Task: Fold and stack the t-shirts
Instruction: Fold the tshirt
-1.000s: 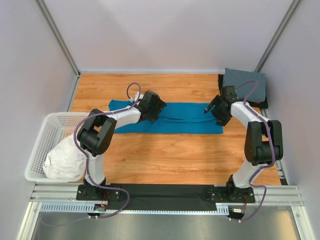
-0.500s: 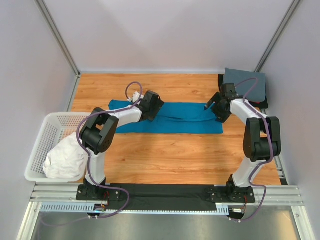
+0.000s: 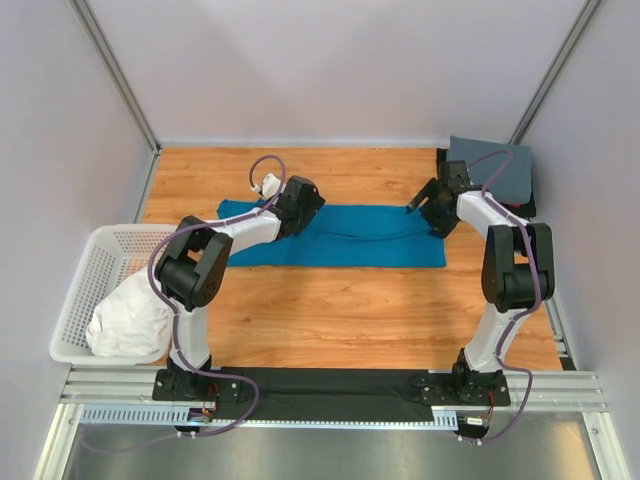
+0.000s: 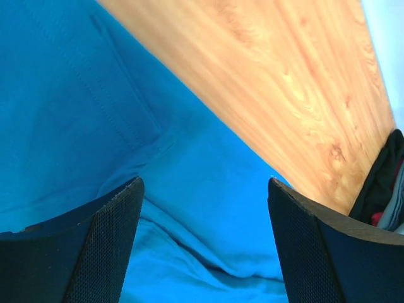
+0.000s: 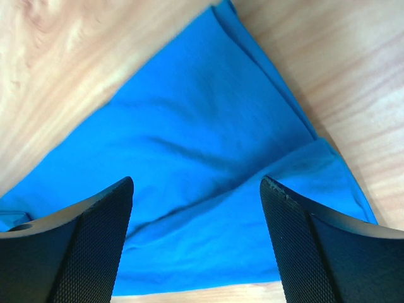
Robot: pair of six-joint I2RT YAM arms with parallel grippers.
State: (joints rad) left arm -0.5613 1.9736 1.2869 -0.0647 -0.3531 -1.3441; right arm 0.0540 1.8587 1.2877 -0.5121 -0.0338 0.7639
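Observation:
A teal-blue t-shirt [image 3: 360, 238] lies on the wooden table as a long, flat strip folded lengthwise. My left gripper [image 3: 308, 208] hovers open over its left part near the far edge, with only wrinkled teal cloth [image 4: 95, 113] between its fingers [image 4: 101, 252]. My right gripper [image 3: 420, 207] hangs open over the strip's far right end, above overlapping layers of the cloth [image 5: 189, 139]. A folded slate-grey t-shirt [image 3: 492, 168] tops a dark stack at the back right. A white t-shirt [image 3: 128, 322] is bunched in the basket.
The white mesh laundry basket [image 3: 85, 262] stands at the left table edge. The dark and red stack [image 4: 382, 189] shows at the right edge of the left wrist view. Metal frame posts and white walls enclose the table; bare wood [image 3: 340, 310] lies in front of the strip.
Both grippers have shifted away from me toward the far edge of the teal shirt, staying open. The shirt has not visibly moved.

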